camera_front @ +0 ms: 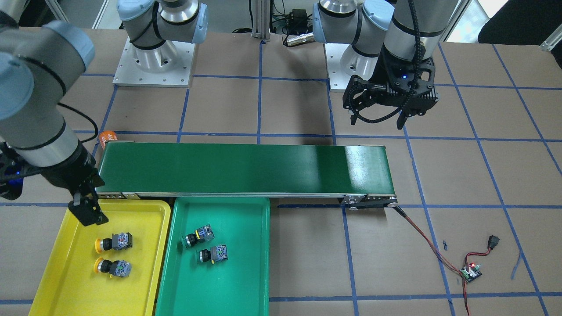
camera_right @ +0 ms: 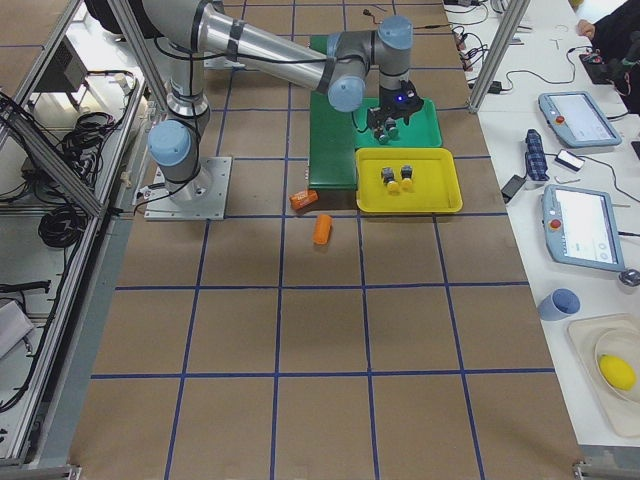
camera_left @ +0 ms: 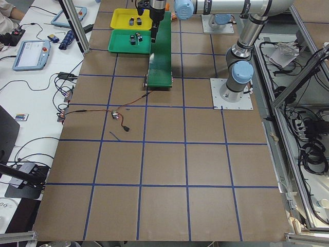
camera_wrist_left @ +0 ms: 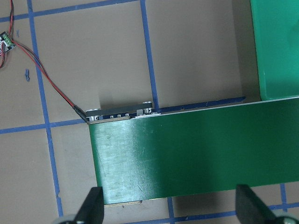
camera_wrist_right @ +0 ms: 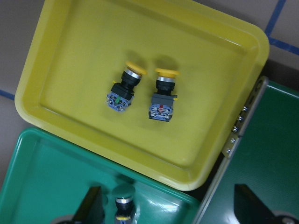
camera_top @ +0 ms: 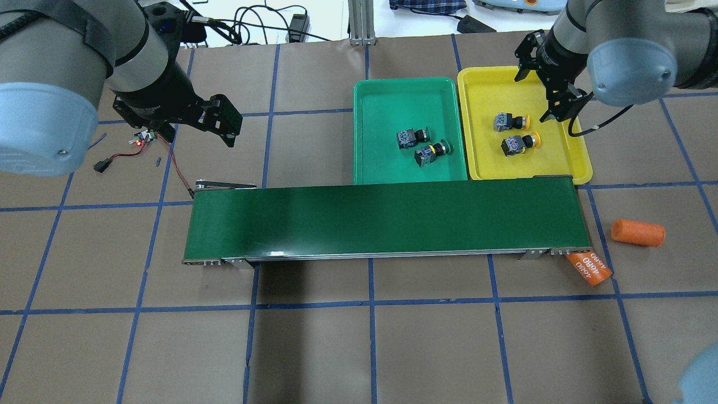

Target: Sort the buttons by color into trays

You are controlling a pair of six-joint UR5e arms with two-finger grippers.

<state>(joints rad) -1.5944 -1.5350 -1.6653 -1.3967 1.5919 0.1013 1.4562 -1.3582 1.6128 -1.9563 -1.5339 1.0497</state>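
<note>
Two yellow-capped buttons [camera_front: 115,242] [camera_front: 113,267] lie on their sides in the yellow tray [camera_front: 52,263]. Beside it, the green tray [camera_front: 246,272] holds two green-capped buttons [camera_front: 198,236] [camera_front: 212,254], also lying down. My right gripper [camera_front: 90,215] hangs open and empty above the yellow tray's corner near the conveyor. Its wrist view looks straight down on the yellow buttons [camera_wrist_right: 124,86] [camera_wrist_right: 163,95]. My left gripper [camera_front: 377,122] is open and empty, up in the air on the robot's side of the belt's other end, far from both trays.
A long dark-green conveyor belt [camera_front: 241,169] runs along the trays' inner edges. Two orange cylinders [camera_top: 638,232] [camera_top: 589,268] lie at its right end. A small circuit board [camera_front: 470,272] on red wires and a black switch [camera_front: 493,241] sit off the belt's left end.
</note>
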